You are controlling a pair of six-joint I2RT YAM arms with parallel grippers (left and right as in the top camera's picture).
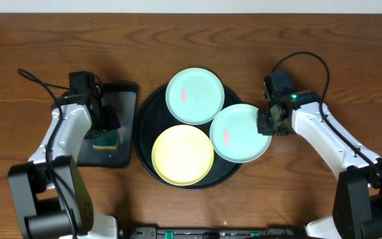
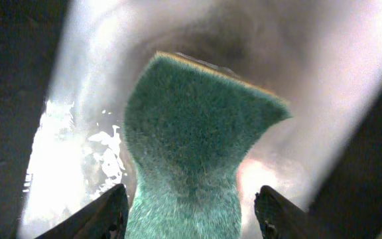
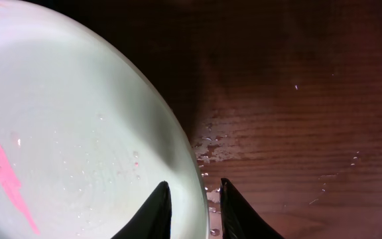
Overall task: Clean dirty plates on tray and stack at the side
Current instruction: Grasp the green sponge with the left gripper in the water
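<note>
The round black tray (image 1: 144, 123) carries three plates. One aqua plate (image 1: 194, 95) lies at the back with a faint pink smear. The yellow plate (image 1: 182, 154) lies at the front. A second aqua plate (image 1: 239, 133) overhangs the tray's right side, and a pink streak (image 3: 8, 179) shows on it. My right gripper (image 1: 265, 124) is shut on that plate's right rim, one finger inside and one outside (image 3: 193, 181). My left gripper (image 1: 105, 123) hangs over a green sponge (image 2: 197, 126), its jaws (image 2: 192, 188) open on either side.
The sponge (image 1: 106, 140) lies on a small black rectangular tray (image 1: 126, 99) left of the round tray. Water droplets (image 3: 207, 156) dot the wooden table beside the held plate's rim. Both arm bases stand at the table's front corners.
</note>
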